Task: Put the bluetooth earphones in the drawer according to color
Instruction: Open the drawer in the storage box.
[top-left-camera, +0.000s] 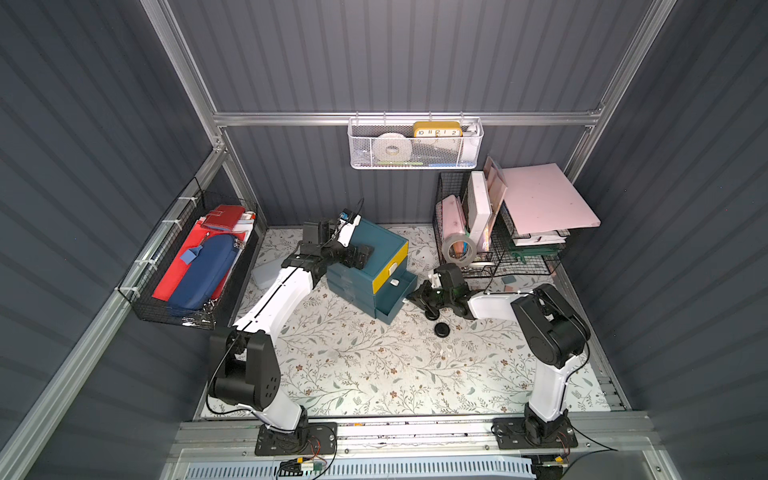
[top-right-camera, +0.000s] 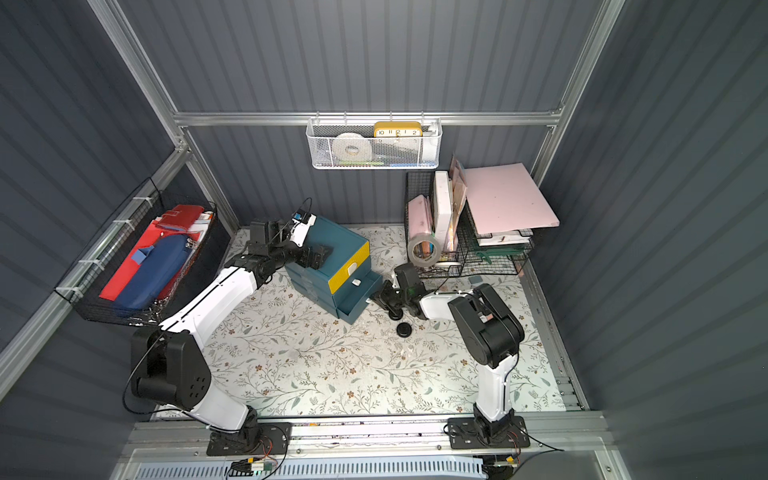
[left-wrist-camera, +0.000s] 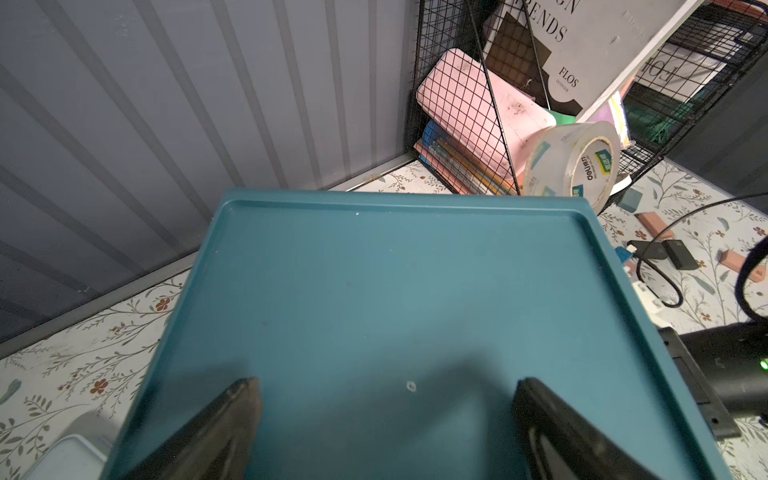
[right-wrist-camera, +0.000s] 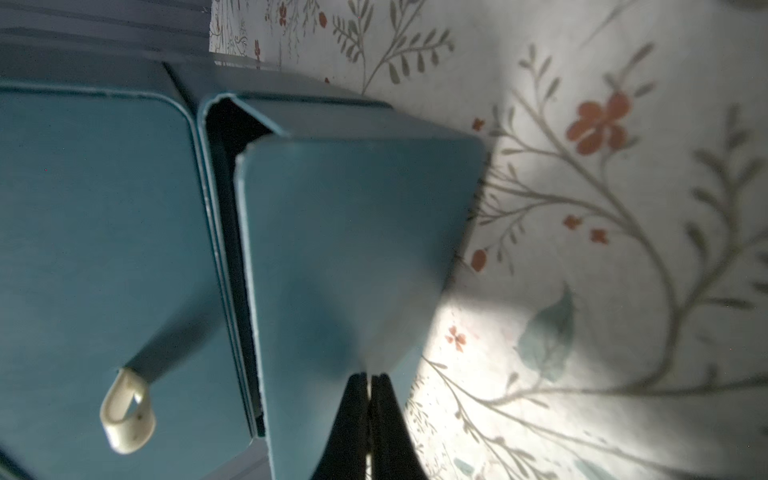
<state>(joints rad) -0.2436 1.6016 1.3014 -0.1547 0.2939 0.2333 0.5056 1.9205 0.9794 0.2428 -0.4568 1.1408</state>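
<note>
Drawers first: in both top views the teal cabinet (top-left-camera: 376, 243) stands at the back of the flowered table (top-left-camera: 353, 374). Its lowest drawer is pulled partway out, while the yellow drawer and middle drawer are pushed in; their insides are hidden. Two black earphone cases lie on the table near the right gripper (top-left-camera: 415, 297), whose tips meet the lowest drawer's front. The left gripper (top-left-camera: 360, 255) hangs over the cabinet top.

From the left wrist, that gripper's fingers (left-wrist-camera: 245, 399) stand wide apart, holding nothing, above the cabinet's bare top; the drawers are cut off. A tape roll (left-wrist-camera: 575, 166) leans against the wire rack (left-wrist-camera: 457, 124).

From the right wrist, the right gripper is pinched shut against the lowest drawer's front. That drawer's handle does not show, so whether it is pinched I cannot tell. The middle drawer's white handle (right-wrist-camera: 126, 409) shows plainly.
</note>
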